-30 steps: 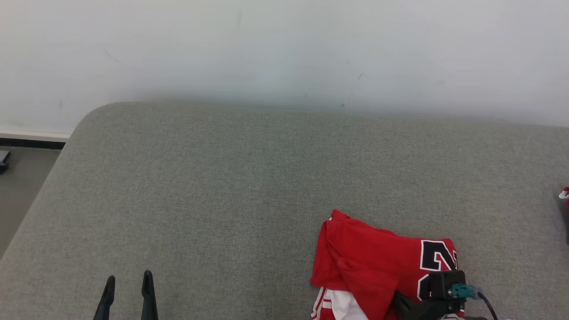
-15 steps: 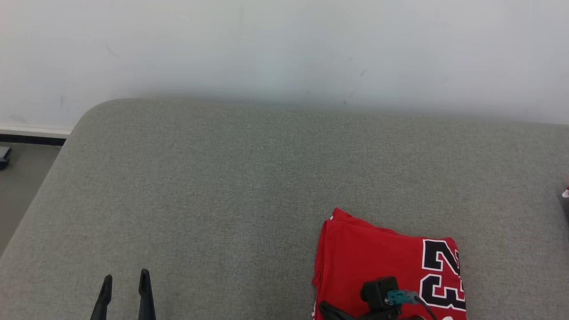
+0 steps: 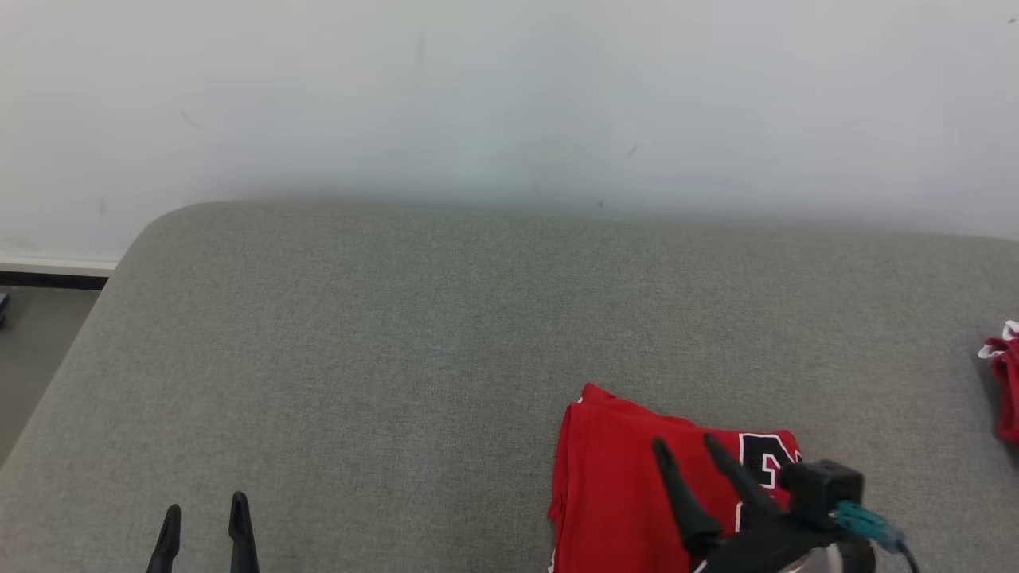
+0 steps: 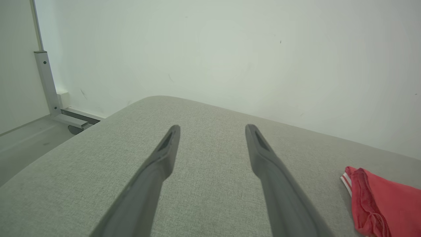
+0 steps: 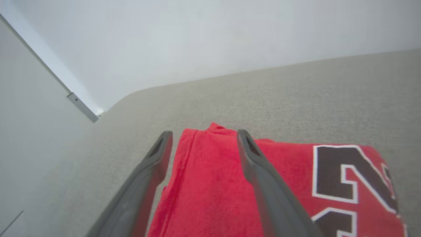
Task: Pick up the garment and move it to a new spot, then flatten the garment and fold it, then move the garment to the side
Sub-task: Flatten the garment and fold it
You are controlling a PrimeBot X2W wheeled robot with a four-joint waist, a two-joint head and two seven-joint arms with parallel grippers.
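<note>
Gray cushion (image 3: 382, 342) sits by a white wall (image 3: 509, 95). The folded red garment (image 3: 613, 485) lies on its near right part. The right gripper (image 3: 684, 442) leans over it, fingers apart, holding nothing. The left gripper (image 3: 205, 504) points forward, also spread and empty.

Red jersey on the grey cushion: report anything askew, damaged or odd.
Nothing damaged or spilled. The folded red jersey with black numerals lies flat on the grey fabric cushion, its left edges slightly uneven. A separate red-and-white cloth sits apart at the head view's right edge.
</note>
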